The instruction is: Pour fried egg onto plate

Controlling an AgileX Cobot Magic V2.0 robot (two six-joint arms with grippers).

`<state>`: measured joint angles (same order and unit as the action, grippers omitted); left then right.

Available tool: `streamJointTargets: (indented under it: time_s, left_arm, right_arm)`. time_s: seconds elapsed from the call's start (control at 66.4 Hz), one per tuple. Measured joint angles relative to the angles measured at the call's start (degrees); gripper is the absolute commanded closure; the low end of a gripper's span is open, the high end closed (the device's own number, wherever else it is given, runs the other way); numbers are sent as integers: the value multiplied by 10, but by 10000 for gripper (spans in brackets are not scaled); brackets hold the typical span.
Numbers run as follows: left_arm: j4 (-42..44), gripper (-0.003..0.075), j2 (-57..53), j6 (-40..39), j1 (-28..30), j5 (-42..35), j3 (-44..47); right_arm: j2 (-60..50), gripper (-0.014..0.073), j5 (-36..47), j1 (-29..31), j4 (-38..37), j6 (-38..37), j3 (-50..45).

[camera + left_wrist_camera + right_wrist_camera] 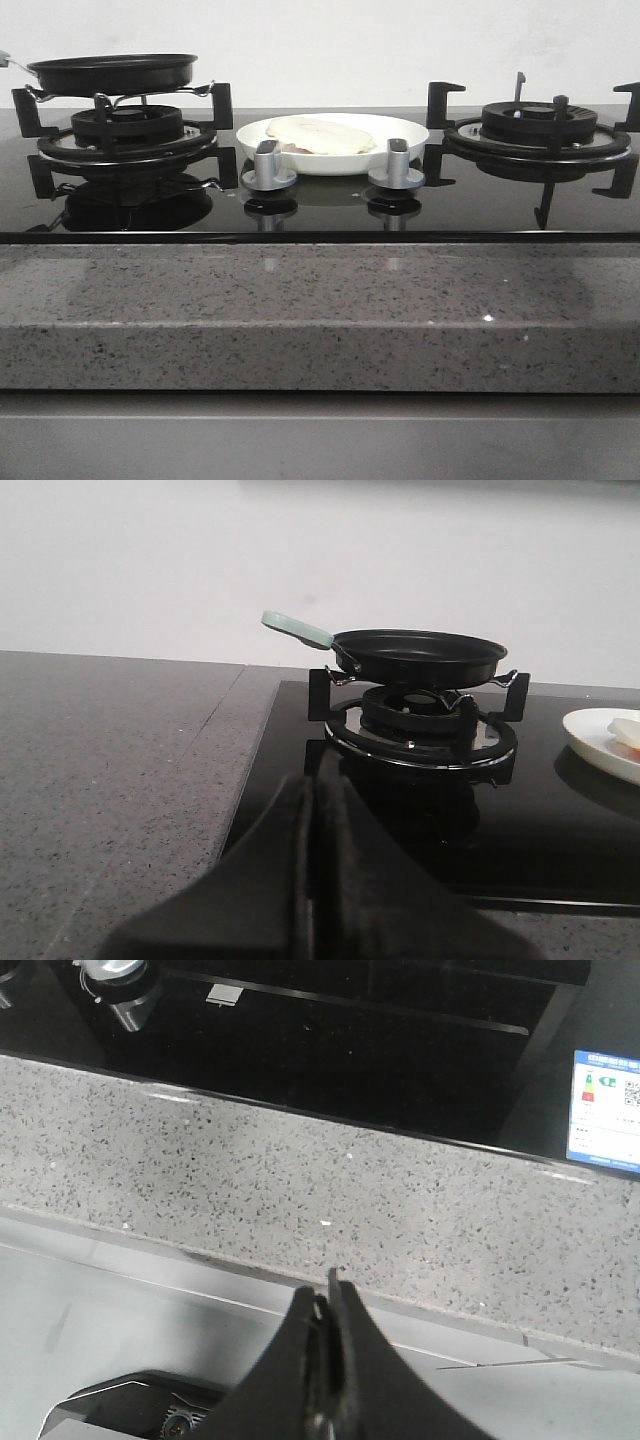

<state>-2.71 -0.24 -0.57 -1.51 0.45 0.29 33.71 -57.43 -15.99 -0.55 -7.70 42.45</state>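
Now egg (322, 134) lies on plate (405, 133) between burners; two knobs (268, 166) hide the plate's front rim. Pan (112, 72) handle is cut off. Left tool (312, 810) and right tool (328, 1305) pressed together, empty.

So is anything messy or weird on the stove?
Nothing spilled. The fried egg lies on the plate, which oddly sits on the glass cooktop behind the knobs. The frying pan rests level on the left burner.
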Motion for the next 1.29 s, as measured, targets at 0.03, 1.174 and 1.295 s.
streamJointTargets:
  time_s: [0.03, 1.174, 1.295]
  left_arm:
    - [0, 740, 0, 0, 0, 0, 0]
    - [0, 740, 0, 0, 0, -5, 0]
    - [0, 740, 0, 0, 0, -5, 0]
  right_arm:
    - [0, 702, 0, 0, 0, 0, 0]
    - [-263, 702, 285, 123, -35, 1, -241]
    - [-329, 702, 381, 149, -37, 1, -339]
